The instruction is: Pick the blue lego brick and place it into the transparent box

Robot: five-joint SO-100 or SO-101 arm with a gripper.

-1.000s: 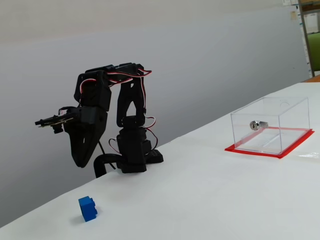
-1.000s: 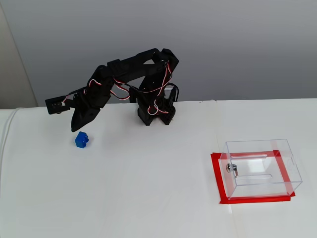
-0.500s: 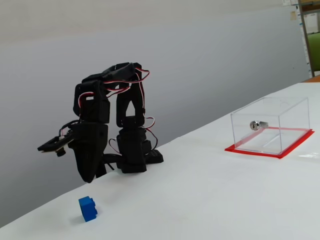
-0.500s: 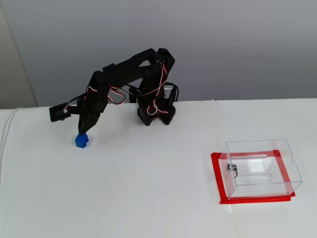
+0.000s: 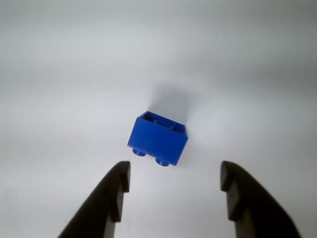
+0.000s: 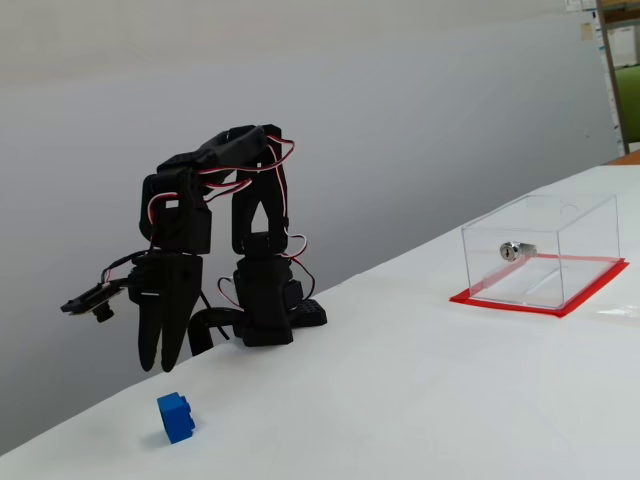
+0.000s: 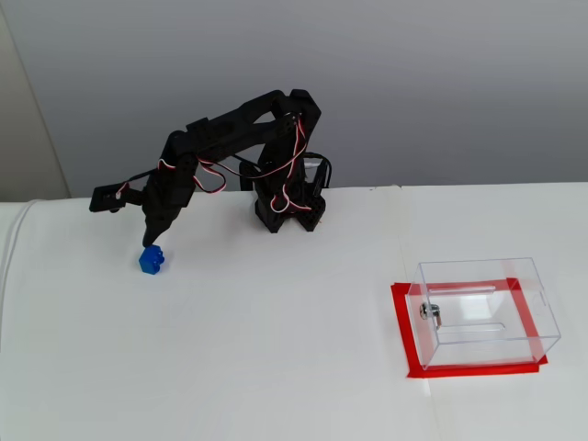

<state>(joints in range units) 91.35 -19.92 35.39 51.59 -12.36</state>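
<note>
Jaws spread open above the blue lego brick (image 5: 158,140) on the table, well apart from the transparent box (image 7: 487,308).

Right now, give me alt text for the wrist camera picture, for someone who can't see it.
A small blue lego brick lies tipped on a plain white table, studs pointing toward the bottom of the picture. The gripper hangs above it with its two black jaws open, one at each lower corner of the picture, touching nothing. The brick sits just beyond the gap between them.

blue lego brick (image 5: 158,139): glossy smooth plastic. transparent box (image 7: 484,308): clear glossy plastic, red base edge, shiny metal lock (image 6: 516,250). gripper (image 5: 173,186): matt black plastic. table (image 7: 276,367): matt white.
</note>
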